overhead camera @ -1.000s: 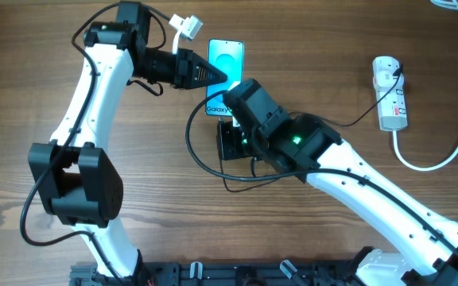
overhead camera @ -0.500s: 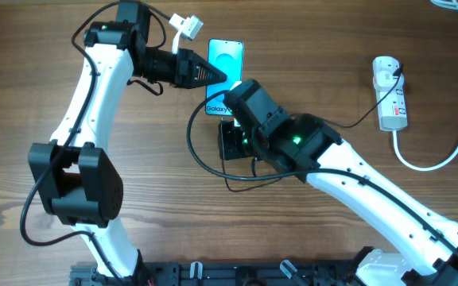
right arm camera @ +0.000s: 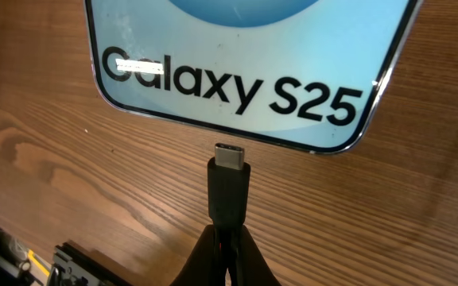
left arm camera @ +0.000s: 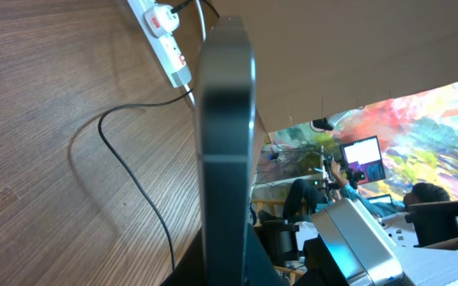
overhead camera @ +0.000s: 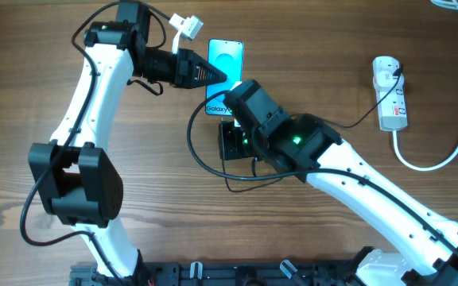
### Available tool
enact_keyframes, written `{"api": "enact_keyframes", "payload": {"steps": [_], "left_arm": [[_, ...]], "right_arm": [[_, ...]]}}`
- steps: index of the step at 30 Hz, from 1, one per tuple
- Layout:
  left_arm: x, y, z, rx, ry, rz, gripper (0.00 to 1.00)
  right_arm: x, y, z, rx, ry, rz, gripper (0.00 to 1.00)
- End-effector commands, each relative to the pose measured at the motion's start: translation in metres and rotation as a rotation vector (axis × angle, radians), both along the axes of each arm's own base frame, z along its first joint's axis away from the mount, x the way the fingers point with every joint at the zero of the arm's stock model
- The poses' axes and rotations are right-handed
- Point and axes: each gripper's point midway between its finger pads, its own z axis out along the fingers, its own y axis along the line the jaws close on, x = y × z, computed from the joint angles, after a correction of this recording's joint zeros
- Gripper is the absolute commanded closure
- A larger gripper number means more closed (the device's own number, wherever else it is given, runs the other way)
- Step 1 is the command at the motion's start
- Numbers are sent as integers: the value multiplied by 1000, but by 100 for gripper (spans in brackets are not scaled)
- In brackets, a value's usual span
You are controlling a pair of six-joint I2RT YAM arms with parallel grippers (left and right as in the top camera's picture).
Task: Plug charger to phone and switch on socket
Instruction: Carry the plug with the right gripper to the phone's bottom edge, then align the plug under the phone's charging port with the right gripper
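Note:
The phone (overhead camera: 227, 54) is held above the wooden table with its teal screen up; the right wrist view shows its lower edge with "Galaxy S25" (right arm camera: 237, 75). My left gripper (overhead camera: 219, 78) is shut on the phone, which appears edge-on between its fingers in the left wrist view (left arm camera: 227, 119). My right gripper (right arm camera: 229, 232) is shut on the charger's dark connector (right arm camera: 229, 181). The connector tip points at the phone's bottom edge with a small gap between them. The black charger cable (overhead camera: 355, 121) runs to the white socket (overhead camera: 390, 94) at the right.
A thick white cord (overhead camera: 432, 163) loops from the socket toward the right table edge. A small white wrist camera is mounted on the left arm. The socket (left arm camera: 165, 36) and cable (left arm camera: 133, 171) also show in the left wrist view.

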Motion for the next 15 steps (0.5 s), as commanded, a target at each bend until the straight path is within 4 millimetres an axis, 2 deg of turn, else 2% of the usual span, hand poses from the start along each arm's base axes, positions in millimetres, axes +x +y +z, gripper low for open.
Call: {"api": "enact_keyframes", "payload": {"steps": [1, 15], "left_arm": [[-5, -3, 18, -39, -31, -12, 96], [-5, -4, 18, -41, -6, -6, 96]], "right_arm": [[4, 4, 11, 26, -14, -11, 96], [0, 7, 12, 43, -1, 5, 96]]}}
